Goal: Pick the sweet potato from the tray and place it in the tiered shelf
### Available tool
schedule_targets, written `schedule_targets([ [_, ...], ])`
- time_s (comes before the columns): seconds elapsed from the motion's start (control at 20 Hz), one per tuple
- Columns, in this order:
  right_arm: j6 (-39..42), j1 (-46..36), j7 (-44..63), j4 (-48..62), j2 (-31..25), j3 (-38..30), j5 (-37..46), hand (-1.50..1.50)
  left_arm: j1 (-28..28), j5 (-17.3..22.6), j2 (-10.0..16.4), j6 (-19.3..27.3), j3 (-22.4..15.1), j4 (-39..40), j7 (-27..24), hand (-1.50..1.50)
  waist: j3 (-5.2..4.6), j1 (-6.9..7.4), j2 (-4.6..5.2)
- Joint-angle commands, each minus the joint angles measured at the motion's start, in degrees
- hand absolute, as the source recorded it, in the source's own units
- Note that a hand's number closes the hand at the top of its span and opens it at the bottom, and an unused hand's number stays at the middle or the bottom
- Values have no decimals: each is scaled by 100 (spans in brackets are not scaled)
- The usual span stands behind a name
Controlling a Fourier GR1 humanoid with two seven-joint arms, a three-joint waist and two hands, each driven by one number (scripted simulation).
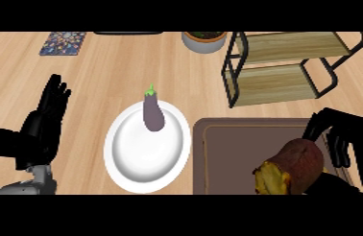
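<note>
At the far left, the left hand rests open, fingers straight and upward, touching nothing. Beyond it a patterned mat lies on the wooden counter. Next comes a white plate with an eggplant on its far rim. Just beside it is the brown tray; at its right end is the sweet potato, with the right hand curled round its far side. Behind stand a potted plant and the tiered shelf with 2 wooden levels.
</note>
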Motion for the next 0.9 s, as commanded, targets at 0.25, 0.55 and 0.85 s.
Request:
schedule_targets([
  [0.25,559,-1396,377,212,-391,-1742,-910,150,-114,75,46,-208,134,-26,224,0,7,64,16],
  [0.55,-186,-1954,-282,1764,-445,-1661,-395,150,-222,-219,-257,-48,-44,217,-31,0,6,107,34],
  [0.85,-1256,-1617,-1510,2631,-238,-1694,0,150,-443,-103,-237,-172,143,382,-4,0,7,89,36],
])
